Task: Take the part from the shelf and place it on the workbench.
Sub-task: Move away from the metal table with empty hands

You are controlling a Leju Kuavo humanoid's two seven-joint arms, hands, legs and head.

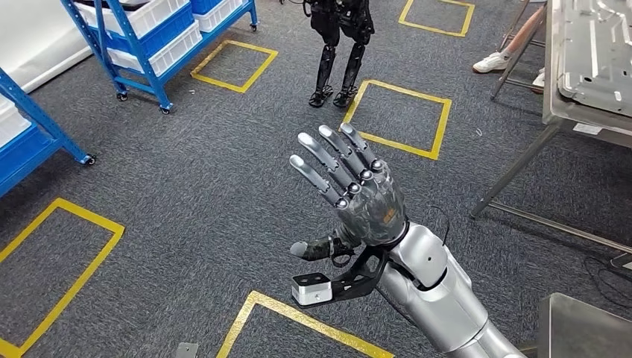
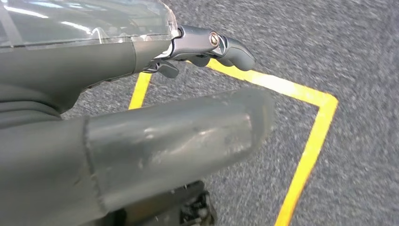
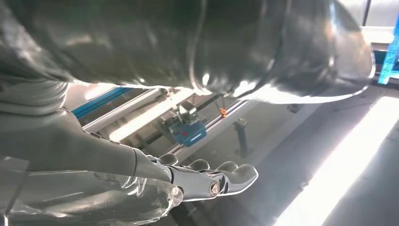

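- At the centre of the head view, the right hand [image 1: 358, 195] is raised with its fingers [image 1: 330, 156] spread apart toward 11 o'clock and nothing in them.
- Its silver arm [image 1: 440, 294] runs off toward 5 o'clock.
- Over grey carpet, the left hand [image 2: 141, 127] shows its thumb and slightly curled fingers [image 2: 221, 44] with nothing between them.
- Toward 10 o'clock stands the blue shelf [image 1: 153, 45] with white bins.
- At 2 o'clock the workbench [image 1: 589, 60] bears a flat metal part [image 1: 600, 48].
- Another robot's black legs [image 1: 339, 52] stand at 12 o'clock.
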